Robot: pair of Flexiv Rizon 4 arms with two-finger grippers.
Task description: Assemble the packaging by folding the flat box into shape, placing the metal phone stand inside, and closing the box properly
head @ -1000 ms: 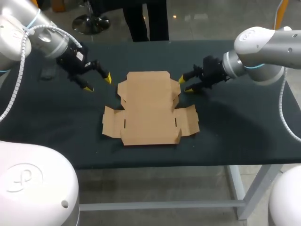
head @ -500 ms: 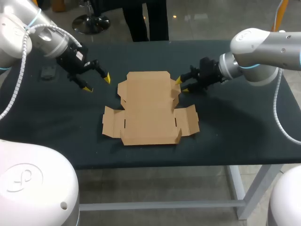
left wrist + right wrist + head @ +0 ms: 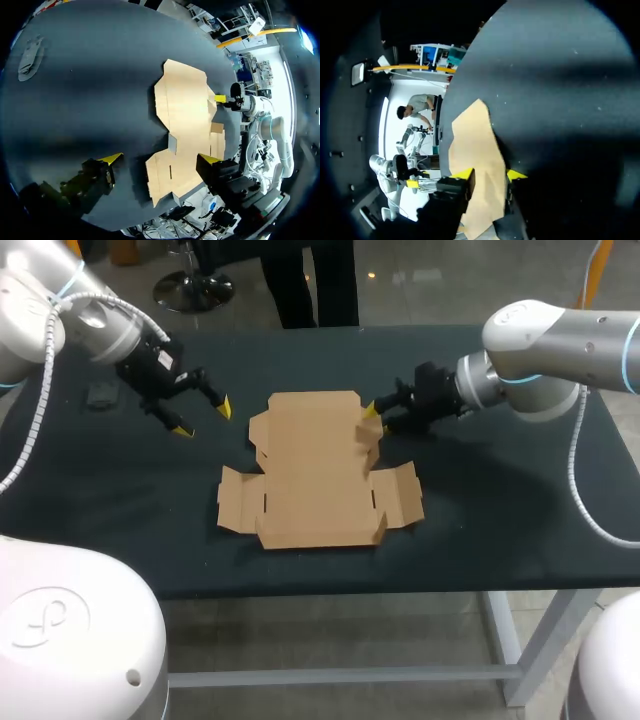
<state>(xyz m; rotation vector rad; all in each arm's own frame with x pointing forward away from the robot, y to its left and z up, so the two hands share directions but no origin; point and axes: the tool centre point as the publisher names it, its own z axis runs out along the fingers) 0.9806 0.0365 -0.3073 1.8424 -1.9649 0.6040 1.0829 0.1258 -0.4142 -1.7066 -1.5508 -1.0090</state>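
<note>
Head view, flat cardboard box [image 3: 318,475] on dark table [image 3: 120,500]

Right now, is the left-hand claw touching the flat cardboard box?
Apart. The head view shows bare dark table between the left gripper and its yellow tips and the flat box at its nearest edge.

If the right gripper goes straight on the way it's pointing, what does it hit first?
The cardboard box, lying flat: its near edge sits between the right gripper's open fingers, so contact seems immediate, though its height above the cardboard is unclear.
</note>
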